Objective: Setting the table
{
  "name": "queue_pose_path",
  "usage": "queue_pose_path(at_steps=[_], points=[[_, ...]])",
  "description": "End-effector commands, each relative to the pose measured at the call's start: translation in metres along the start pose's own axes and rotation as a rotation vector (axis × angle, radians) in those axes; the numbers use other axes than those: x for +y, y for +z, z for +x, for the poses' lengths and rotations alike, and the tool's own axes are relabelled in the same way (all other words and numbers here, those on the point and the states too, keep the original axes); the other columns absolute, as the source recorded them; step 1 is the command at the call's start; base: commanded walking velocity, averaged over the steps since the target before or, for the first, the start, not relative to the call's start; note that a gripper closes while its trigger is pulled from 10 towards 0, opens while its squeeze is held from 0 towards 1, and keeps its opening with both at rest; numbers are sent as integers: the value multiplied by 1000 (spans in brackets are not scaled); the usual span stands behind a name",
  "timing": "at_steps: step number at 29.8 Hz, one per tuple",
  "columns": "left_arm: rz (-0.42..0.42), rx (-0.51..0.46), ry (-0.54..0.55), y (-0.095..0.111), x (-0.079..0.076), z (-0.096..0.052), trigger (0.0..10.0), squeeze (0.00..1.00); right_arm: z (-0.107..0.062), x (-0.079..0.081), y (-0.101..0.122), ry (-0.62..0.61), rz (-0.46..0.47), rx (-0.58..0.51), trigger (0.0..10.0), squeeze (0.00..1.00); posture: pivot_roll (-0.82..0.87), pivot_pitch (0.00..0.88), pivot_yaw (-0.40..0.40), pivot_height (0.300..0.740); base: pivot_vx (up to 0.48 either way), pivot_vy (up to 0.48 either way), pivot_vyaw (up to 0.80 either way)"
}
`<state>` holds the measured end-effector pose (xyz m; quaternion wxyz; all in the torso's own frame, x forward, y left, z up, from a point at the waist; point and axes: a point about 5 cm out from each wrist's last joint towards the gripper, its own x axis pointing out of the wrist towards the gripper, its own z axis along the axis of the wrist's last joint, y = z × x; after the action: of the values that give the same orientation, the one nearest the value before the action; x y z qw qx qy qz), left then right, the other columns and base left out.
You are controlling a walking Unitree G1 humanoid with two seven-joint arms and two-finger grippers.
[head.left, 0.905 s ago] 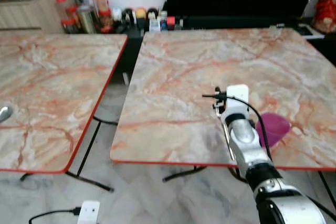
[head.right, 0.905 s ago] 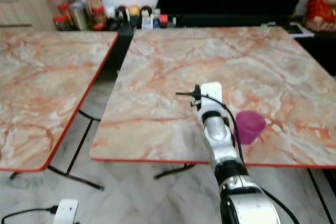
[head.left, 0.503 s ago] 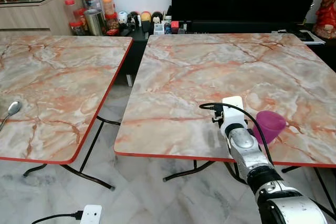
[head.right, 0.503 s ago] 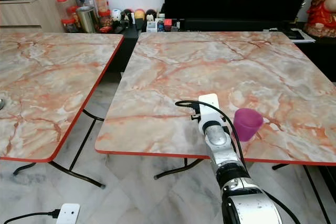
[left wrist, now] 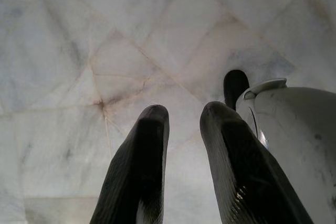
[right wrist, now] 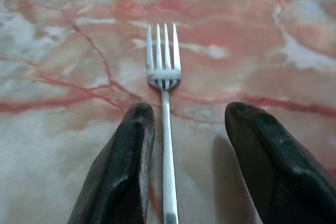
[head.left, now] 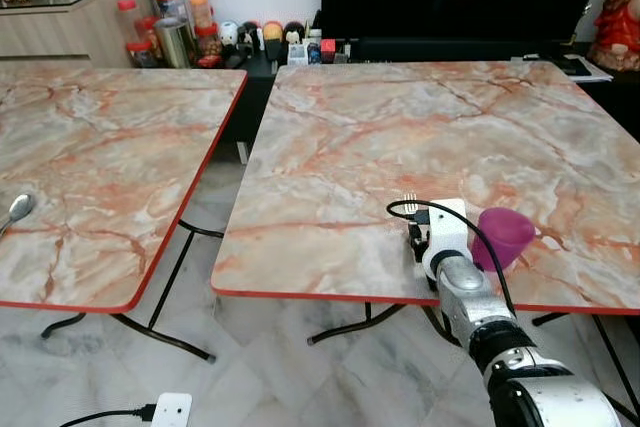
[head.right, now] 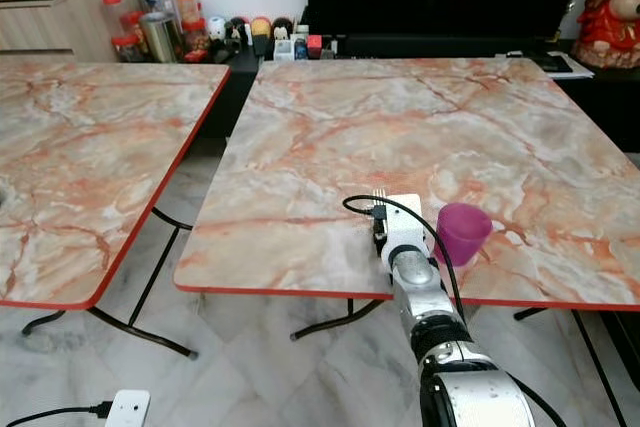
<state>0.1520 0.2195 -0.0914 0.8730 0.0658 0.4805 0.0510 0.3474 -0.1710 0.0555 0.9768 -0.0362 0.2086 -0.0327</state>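
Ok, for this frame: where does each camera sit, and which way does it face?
Left and right eye views: on the head, looking forward and down at two marble tables; right arm, purple cup.
Left wrist view: looks down past the open left gripper at floor tiles.
Right wrist view: looks along the open right gripper at a fork; its tines show in the eye views too.

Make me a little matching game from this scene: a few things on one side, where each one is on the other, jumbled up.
Things:
1. fork
2. purple cup
3. spoon
4. jars

Places:
A. near the edge of the robot's left-hand table
B. lying on the marble between the right gripper's open fingers
C. far end of the room, beside the wooden cabinet
D. standing on the table just right of the robot's right wrist

Pairs: 1-B, 2-D, 3-A, 4-C
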Motion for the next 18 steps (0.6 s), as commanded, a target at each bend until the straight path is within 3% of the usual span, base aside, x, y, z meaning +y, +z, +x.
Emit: queue_pose_path(at_steps=[1,14,18], points=[[3,28,5,-7,4,-1,10000,0,1,3,3,1,25,12,10000,0,53,0,29,740,0,0,0],[5,36,0,-11,3,-2,10000,0,1,9,2,28,41,34,10000,0,53,0,32,740,0,0,0],[0,32,-18,-6,0,-1,10000,0,0,7,-7,8,19,90,10000,0,53,0,30,740,0,0,0]])
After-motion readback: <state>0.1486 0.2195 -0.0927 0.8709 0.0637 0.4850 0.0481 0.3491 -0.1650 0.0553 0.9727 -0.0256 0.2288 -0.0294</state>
